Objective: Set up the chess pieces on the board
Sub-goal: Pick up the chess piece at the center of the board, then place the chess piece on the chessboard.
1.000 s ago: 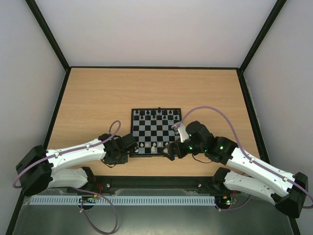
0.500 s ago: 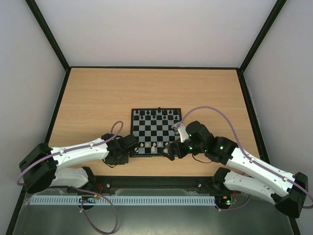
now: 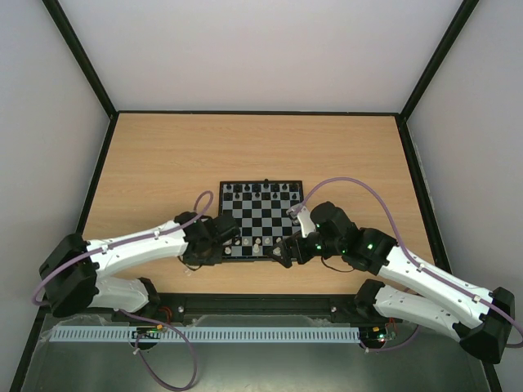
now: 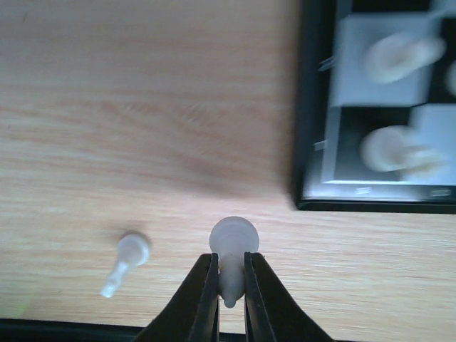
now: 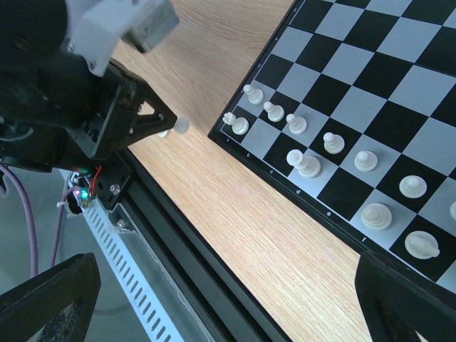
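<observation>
1. The wooden table (image 3: 163,163) carries the board (image 3: 261,222) close to its near edge, between the two arms. Black pieces (image 3: 257,189) line the far row. White pieces (image 5: 306,162) stand on the near rows, not yet in full ranks.
2. The right arm (image 3: 409,269) reaches to the board's near-right corner. The right gripper (image 3: 284,251) has its jaws spread wide with nothing between them.
3. The left arm (image 3: 139,249) reaches to the board's left border. The left gripper (image 4: 229,274) is pinched almost together on one cream-white piece (image 4: 234,239).
4. The held piece's long axis runs along the fingers, with its rounded end poking out past the tips.
5. Key relation: in the left wrist view the board's near-left corner lies ahead and to the right of the jaws. The held piece is over wood, just outside the black border. The left arm is the nearer one for that side. We judge the carry must go right, over the border, to an unfilled near-row square.
6. A loose piece (image 4: 127,260) stands upright on the wood, left of the jaws and apart from them.
7. Against a second ago, the left arm has swung in toward the board and its jaws have closed down. The right arm has not moved.
</observation>
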Robot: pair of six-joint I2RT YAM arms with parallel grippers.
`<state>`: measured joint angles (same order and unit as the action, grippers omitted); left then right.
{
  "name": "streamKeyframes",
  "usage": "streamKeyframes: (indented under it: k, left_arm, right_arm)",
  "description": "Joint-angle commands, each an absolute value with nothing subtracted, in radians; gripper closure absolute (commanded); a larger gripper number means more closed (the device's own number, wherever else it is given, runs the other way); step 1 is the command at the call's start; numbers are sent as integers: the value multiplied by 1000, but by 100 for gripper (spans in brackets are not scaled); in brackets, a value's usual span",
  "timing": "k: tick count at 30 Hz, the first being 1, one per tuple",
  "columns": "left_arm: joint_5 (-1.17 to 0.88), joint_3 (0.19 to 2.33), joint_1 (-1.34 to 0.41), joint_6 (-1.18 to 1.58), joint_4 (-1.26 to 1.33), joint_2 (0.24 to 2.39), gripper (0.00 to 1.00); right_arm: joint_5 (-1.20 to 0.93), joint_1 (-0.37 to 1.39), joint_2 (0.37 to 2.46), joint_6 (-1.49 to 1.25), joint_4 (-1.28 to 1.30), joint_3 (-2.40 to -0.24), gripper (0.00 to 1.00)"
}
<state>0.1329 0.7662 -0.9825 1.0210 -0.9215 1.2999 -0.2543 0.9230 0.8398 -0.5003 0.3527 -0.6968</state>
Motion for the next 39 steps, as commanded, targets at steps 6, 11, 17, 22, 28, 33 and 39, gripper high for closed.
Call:
streamKeyframes:
  k: [6,11,17,22,28,33,39]
  left_arm:
    - [108,982,-1022,947,-998,1382,91]
    - [92,1040,-1051,930,-980,1446,92]
    - [81,1119,-1083,912,-962,1515,91]
    - [74,1155,-1090,893,-931,1573,91]
    - [71,1174,-1090,867,-893,1651,91]
    - [76,1205,-1090,852,-877,1695,90]
    - [88,1217,-1089,838,-866,1739,88]
  right_arm:
    - [-256,922,831,-492,352,-690,1]
    - [-229,922,815,-496,358,-693,1]
    - [-208,922,796,-499,363,-696,1]
    - [-207,921,791,-499,366,-699,1]
    - [-202,922,782,-499,367,-702,1]
    - [-205,923,778,-499,367,-701,1]
    - [-213,921,779,-497,365,-700,2]
